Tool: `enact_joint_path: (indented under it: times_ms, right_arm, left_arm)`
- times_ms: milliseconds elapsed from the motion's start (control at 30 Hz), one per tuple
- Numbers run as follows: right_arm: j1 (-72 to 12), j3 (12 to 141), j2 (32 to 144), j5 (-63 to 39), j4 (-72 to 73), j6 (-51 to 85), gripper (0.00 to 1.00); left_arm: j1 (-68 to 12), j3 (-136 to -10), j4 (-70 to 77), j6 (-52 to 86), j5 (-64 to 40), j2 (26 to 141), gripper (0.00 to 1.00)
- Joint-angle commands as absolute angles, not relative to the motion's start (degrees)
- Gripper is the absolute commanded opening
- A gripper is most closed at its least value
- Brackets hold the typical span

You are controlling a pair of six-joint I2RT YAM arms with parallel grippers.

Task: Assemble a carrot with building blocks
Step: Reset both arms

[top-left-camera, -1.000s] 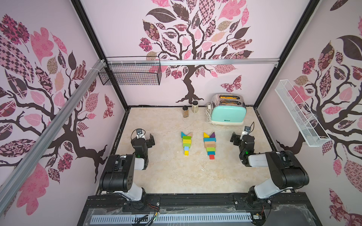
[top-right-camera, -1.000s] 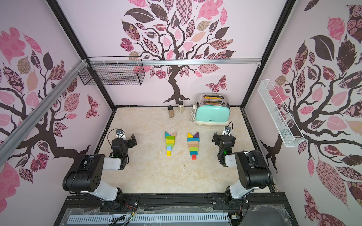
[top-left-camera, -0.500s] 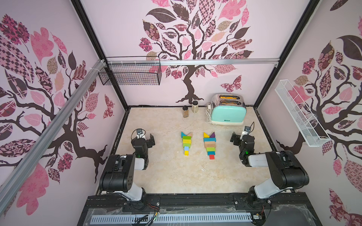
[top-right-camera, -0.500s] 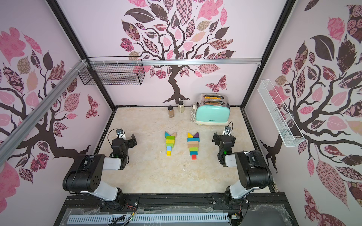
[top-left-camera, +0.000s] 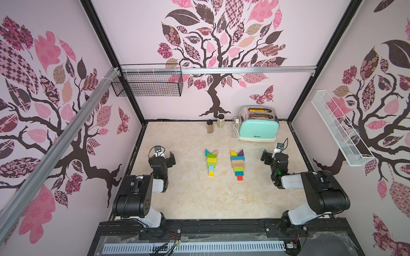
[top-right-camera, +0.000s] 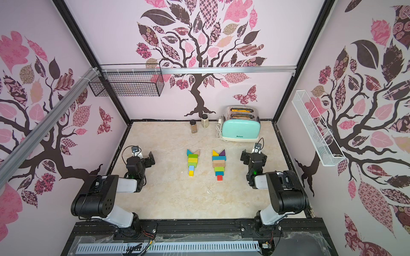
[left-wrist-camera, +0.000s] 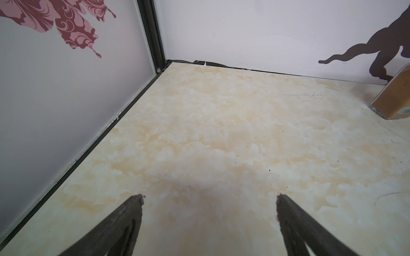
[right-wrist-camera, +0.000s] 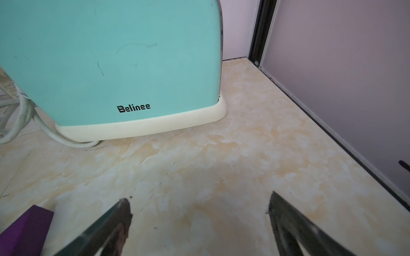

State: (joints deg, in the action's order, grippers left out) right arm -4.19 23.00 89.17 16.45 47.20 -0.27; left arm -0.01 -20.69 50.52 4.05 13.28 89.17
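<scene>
Mid-table, in both top views: building blocks [top-left-camera: 237,163] lay flat in two tapering rows, side by side w/ a gap betw. them, wide ends toward the back wall.

Left row [top-left-camera: 211,164]: teal wedge [top-left-camera: 207,152] + bare-wood wedge [top-left-camera: 215,152] at the far end. Then yellow and green bricks stepping narrower, a light-blue cube [top-left-camera: 211,168], and a yellow cube [top-left-camera: 211,172] at the near tip.

Right row [top-right-camera: 220,169]: yellow wedge [top-right-camera: 214,153] + purple wedge [top-right-camera: 222,152] at the far end. Then teal brick [top-right-camera: 219,158], bare-wood brick [top-right-camera: 219,163], green, teal, and a red cube [top-right-camera: 219,177] at the tip.

Pieces in each row looked to be touching; we couldn't check every joint.

L gripper [left-wrist-camera: 209,197]: jaws wide apart, nothing betw. them, over bare tabletop [left-wrist-camera: 221,133] near the left wall. It was well apart from the left row. We saw a spice jar [left-wrist-camera: 397,95] at the edge of its wrist view.

R gripper [right-wrist-camera: 199,198]: jaws wide too, empty, facing the mint toaster [right-wrist-camera: 111,55] w/ its white cord [right-wrist-camera: 26,115]. The purple wedge lay near one finger [right-wrist-camera: 106,228] in the wrist view. In the top views we saw the gripper apart from it.
</scene>
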Motion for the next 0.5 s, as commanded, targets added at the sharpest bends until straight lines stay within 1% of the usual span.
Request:
enact_joint_path:
  times_ms: [0,467]
  right_arm:
    - [-3.78,23.40,88.87,16.22,48.34,-0.62,0.99]
    - [-3.77,23.53,89.00,16.17,48.17,-0.62,0.99]
  left_arm:
    - [-0.11,-21.62,50.54,3.43,13.71,89.26,0.98]
    - [-0.22,-21.62,50.45,3.47,13.71,89.30,0.98]
